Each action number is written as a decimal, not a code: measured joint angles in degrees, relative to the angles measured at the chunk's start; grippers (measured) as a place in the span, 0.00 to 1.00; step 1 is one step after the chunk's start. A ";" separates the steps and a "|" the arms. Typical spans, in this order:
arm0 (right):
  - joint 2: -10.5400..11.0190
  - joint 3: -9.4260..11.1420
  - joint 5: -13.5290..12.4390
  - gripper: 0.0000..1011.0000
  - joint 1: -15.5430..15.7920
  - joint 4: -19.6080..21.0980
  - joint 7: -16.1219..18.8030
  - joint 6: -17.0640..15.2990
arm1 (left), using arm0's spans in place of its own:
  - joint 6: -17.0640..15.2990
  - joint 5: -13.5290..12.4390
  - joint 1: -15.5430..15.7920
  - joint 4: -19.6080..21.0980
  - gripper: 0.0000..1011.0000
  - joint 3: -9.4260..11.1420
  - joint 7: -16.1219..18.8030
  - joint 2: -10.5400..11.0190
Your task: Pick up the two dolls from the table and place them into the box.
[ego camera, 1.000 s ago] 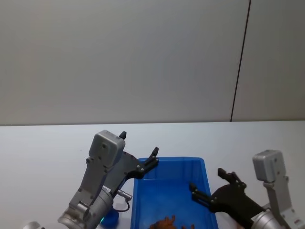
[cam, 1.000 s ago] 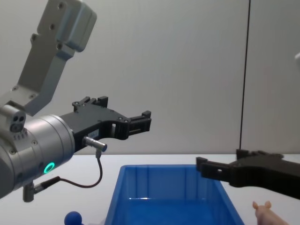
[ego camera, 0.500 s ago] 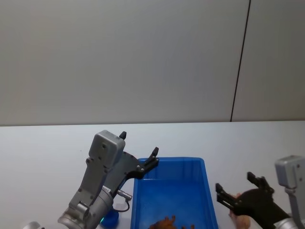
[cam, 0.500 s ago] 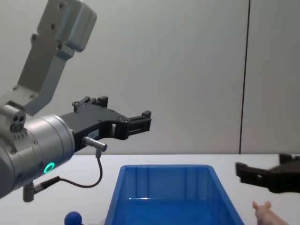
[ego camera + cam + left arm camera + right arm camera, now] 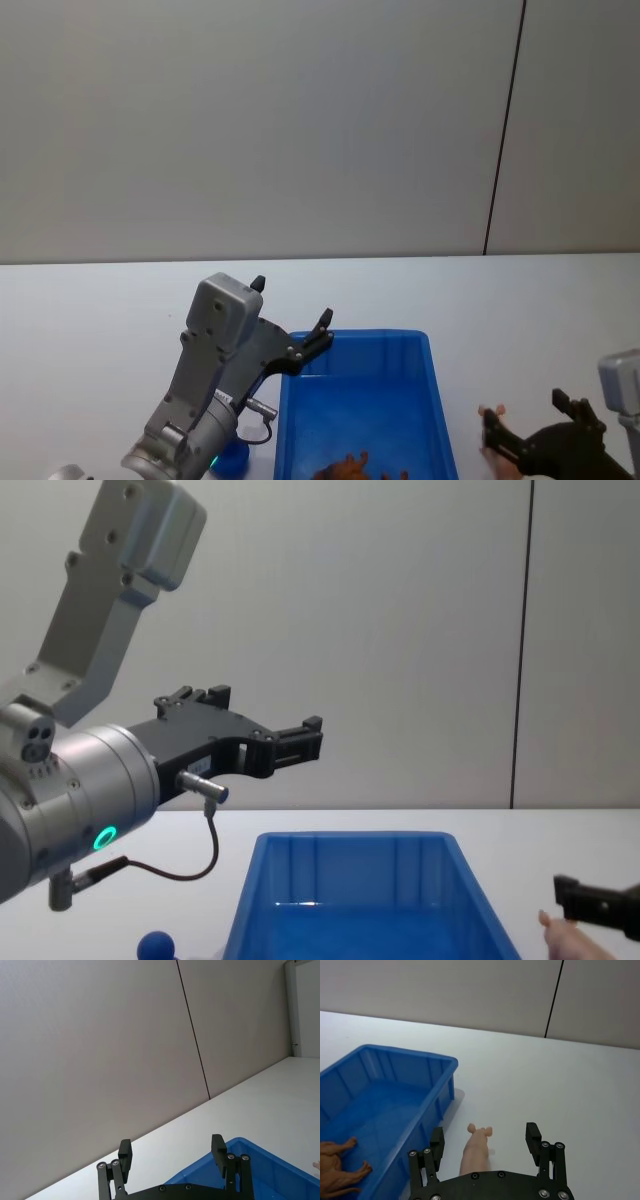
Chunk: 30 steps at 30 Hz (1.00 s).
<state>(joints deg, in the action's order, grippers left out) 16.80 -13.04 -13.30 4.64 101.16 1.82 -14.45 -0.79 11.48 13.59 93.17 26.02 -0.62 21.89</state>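
White table: pink pig rear hidden behind right tool.

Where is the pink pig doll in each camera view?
Head view: pig, lower right, just right of the box.
Chest view: pig, bottom right corner, right of the box.
Right wrist view: pig on the table, framed by the open right gripper, beside the box.
Left wrist view: cannot tell.
Shared landmark: the blue box.

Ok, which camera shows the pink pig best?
The right wrist view: the pig lies on the table beside the bin, framed by the open right end effector. The head view catches just its front past that end effector; the chest view, a pink sliver at the bottom edge.
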 joint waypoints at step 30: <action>-1.60 -0.70 1.56 0.57 -1.52 -7.77 3.10 -1.01 | 0.00 0.00 0.00 0.00 0.99 0.00 0.00 0.00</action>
<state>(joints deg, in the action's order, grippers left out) 15.20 -13.74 -11.74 3.12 93.40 4.92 -15.45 -0.80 11.48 13.59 93.17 26.02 -0.62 21.89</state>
